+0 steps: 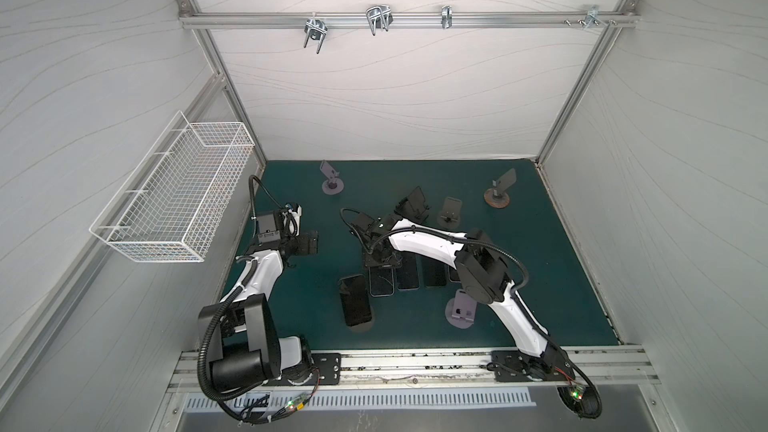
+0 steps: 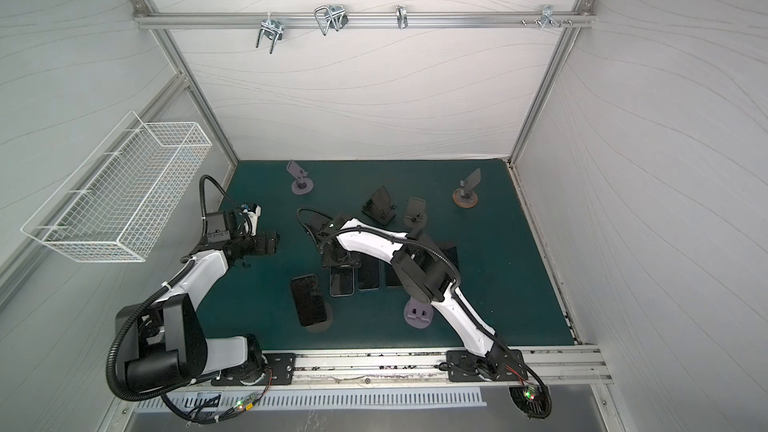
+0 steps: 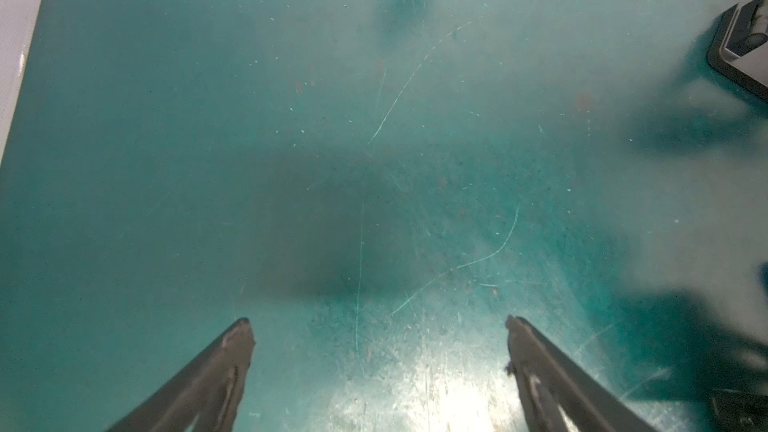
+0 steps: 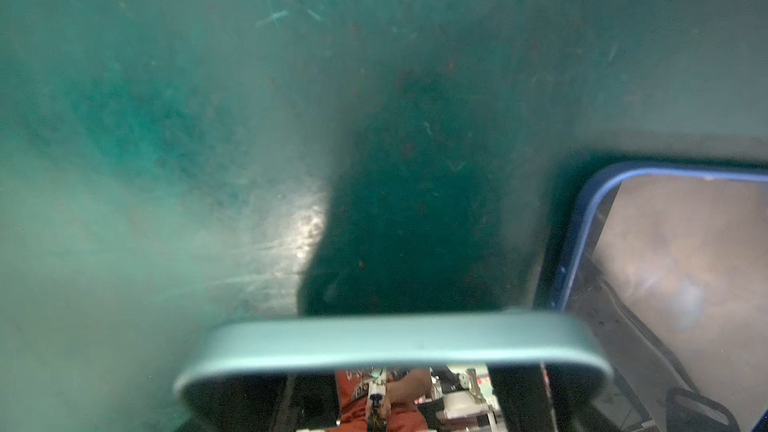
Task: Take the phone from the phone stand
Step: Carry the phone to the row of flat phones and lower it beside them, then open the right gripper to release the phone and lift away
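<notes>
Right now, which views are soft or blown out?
Left wrist view: glare on the scratched teal mat, open left claw slightly soft. Right wrist view: mat hazy, glare streak, pale-teal phone crowds the lens. Both top views: evenly lit, sharp.

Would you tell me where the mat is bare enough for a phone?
Bare: mat between orange-based stand, right arm and wall; also under the left gripper. Crowded: the middle, around the phone row and black stands.

White arms, black joints
Left arm (image 1: 259,280) and right arm (image 1: 424,238) carry ribbed black cables (image 1: 200,351); left end effector (image 3: 378,321) is dark, tapered.
</notes>
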Tool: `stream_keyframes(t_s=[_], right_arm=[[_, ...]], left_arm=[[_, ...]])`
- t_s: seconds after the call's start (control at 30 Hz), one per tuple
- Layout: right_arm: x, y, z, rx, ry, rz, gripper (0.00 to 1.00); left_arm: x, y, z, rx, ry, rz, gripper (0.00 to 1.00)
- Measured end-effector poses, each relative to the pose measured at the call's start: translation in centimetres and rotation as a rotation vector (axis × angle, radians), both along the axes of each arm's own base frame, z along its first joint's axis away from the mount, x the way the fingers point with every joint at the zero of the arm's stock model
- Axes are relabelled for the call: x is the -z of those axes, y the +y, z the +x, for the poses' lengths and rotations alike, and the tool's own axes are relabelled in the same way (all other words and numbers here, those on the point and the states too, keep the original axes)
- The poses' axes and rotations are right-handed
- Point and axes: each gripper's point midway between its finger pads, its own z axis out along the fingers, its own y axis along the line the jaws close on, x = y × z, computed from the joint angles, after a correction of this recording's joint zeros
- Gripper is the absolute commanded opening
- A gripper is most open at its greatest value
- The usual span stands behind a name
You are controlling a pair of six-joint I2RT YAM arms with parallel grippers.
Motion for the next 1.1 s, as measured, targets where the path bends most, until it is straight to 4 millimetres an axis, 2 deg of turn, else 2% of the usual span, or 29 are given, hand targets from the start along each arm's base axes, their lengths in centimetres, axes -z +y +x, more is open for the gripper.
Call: stream_keyframes(t_s=[0.53, 0.87, 1.0, 1.1], right_arm=[[0.0, -0.1, 0.1, 0.027, -0.014, 0.02, 0.78], [-0.6, -0.2, 0.6, 0.021, -0.015, 0.03, 0.83], [-2.1, -0.7, 1.6, 0.014, -0.033, 0.049, 0.83], [-5.5, -0.8, 2.5, 0.012, -0.068, 0.109, 0.85]], left_arm=[[0.0, 0.2, 0.0, -0.006, 0.002, 0.007, 0.95], [0.0, 0.2, 0.0, -0.007, 0.001, 0.008, 0.95], [0.0, 0.2, 0.0, -0.006, 0.002, 0.008, 0.95], [0.0, 0.2, 0.0, -0.006, 0.002, 0.008, 0.95]])
